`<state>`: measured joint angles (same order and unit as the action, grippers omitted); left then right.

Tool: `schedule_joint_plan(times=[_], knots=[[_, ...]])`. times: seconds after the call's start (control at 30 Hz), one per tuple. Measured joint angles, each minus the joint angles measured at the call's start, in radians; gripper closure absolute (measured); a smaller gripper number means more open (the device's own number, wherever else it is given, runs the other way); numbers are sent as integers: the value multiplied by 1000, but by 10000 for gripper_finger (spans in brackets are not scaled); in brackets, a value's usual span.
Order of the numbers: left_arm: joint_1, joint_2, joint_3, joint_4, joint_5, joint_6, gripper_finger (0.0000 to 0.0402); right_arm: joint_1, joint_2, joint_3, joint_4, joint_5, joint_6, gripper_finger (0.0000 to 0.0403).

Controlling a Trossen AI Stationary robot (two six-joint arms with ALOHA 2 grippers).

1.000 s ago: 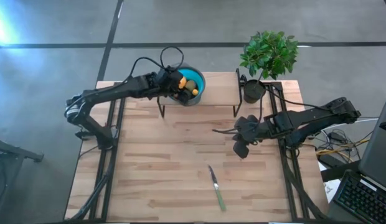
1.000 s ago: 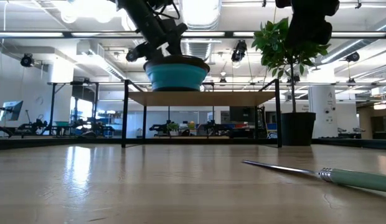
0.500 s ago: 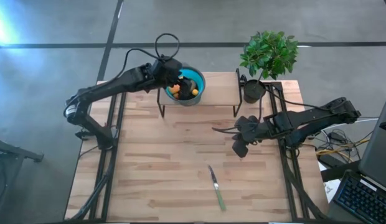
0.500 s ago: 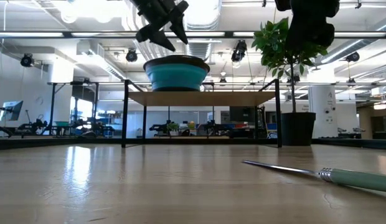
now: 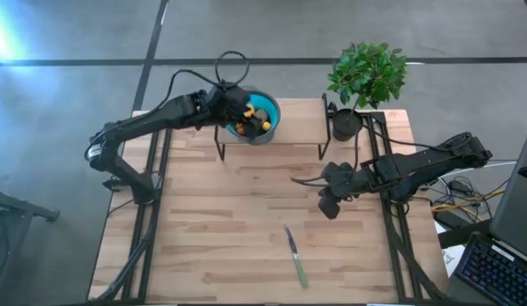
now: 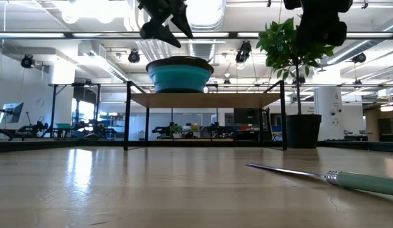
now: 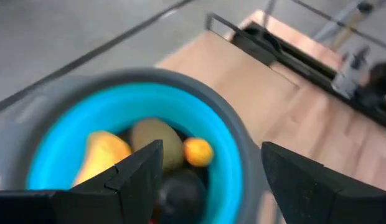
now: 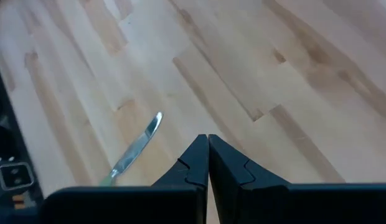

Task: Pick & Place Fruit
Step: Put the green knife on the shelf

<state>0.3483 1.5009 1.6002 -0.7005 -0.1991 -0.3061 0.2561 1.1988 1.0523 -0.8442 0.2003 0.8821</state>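
The left gripper point(image 7: 208, 180), claws spread and empty, is hovering over the blue bowl point(image 5: 269, 108) at the table's far edge, where the orange-yellow fruit point(image 7: 101, 155) and the olive-brown one point(image 7: 157, 140) are sitting (apparently just dropped off), while the right gripper point(image 8: 208, 163), claws pressed together, is waiting above the table's right side.

Left arm: reaches from its base at the table's left edge up and across to the far left-centre, elbow raised, forearm angled toward the back of the table. Left gripper point(image 5: 235, 108) held high, wrist pitched down; fingers point(image 7: 137, 177) spread wide apart, nothing between them. In the low view it shows near the top, both fingers slanting downward.

Right arm: extends from the right edge toward the table's middle, low and nearly level. Right gripper point(image 5: 328, 204) points steeply down; fingers point(image 8: 196, 163) pressed together, apparently touching, nothing held as far as can be seen.
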Motion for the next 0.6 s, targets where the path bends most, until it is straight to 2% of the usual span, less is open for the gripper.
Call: schedule_joint_plan(times=[0.23,0.37,0.6], knots=[[-119,0,-2,-54,1,25,126,52,43,12,19,-50,9,394],[-191,0,-3,-104,1,16,126,77,113,46,20,-102,7,394],[-319,0,-6,-191,-3,-13,126,130,244,159,20,-106,-18,394]])
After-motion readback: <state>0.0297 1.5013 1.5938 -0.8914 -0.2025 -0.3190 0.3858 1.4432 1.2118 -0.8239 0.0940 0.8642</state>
